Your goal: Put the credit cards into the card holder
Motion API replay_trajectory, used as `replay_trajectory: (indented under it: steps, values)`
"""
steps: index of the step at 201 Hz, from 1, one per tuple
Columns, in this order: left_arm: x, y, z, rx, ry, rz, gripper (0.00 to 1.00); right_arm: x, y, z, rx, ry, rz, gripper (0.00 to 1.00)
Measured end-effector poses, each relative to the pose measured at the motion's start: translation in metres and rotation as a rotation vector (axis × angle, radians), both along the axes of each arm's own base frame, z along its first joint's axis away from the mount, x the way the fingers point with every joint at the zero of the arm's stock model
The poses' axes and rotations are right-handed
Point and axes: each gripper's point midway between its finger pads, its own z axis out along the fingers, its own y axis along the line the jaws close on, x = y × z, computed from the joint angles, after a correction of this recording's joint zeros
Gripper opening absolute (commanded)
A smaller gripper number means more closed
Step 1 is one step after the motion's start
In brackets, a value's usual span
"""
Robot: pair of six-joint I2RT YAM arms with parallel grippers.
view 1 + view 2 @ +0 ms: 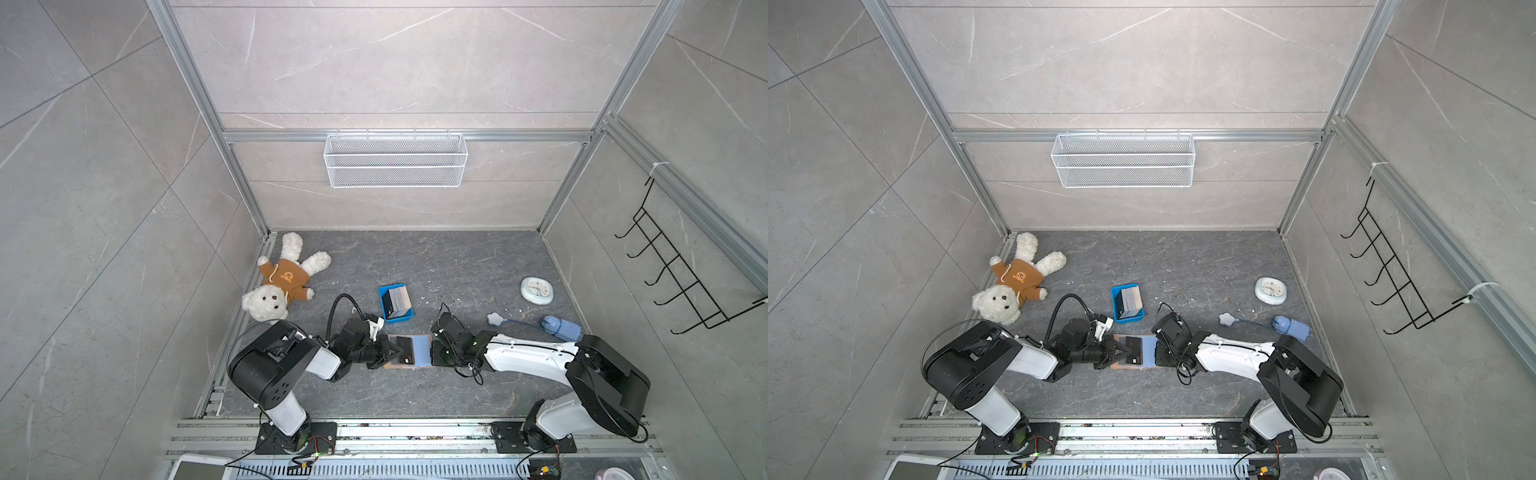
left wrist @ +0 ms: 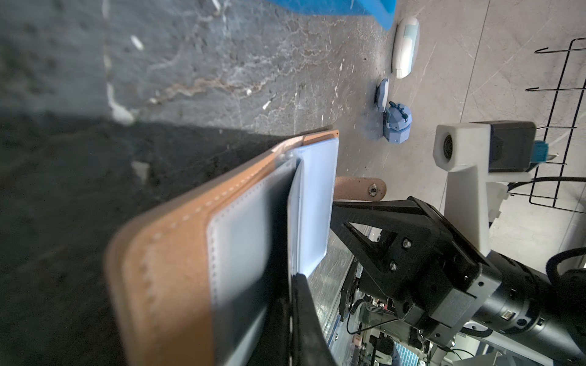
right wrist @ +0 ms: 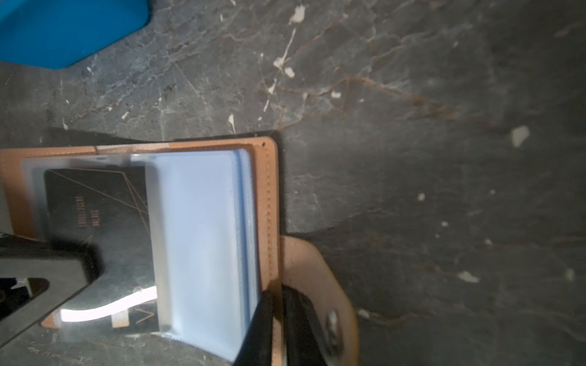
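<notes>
The back half of the surface (image 1: pixel 436 262) lies open between the teddy bear (image 1: pixel 282 286) in the back-left corner and the clock (image 1: pixel 537 290) by the right edge. Mid-surface, the blue tray (image 1: pixel 382 306) with upright credit cards (image 1: pixel 400 300) stands just behind the card holder (image 1: pixel 422 351), leaving only a narrow gap. The holder's two ends are blocked: the left gripper (image 1: pixel 392 352) at one, the right gripper (image 1: pixel 433 353) at the other. A blue corded gadget (image 1: pixel 561 327) lies near the right edge, in front of the clock. The strip toward the front edge is bare.
</notes>
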Motion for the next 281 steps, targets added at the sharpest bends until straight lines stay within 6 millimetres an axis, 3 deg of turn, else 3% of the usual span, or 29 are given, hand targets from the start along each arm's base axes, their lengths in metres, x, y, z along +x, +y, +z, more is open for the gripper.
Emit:
replay_trajectory:
  steps: [281]
  values:
    - [0.005, -0.012, -0.006, 0.061, 0.081, 0.002, 0.2, -0.001, 0.001, 0.0, -0.009, -0.012, 0.002, 0.13]
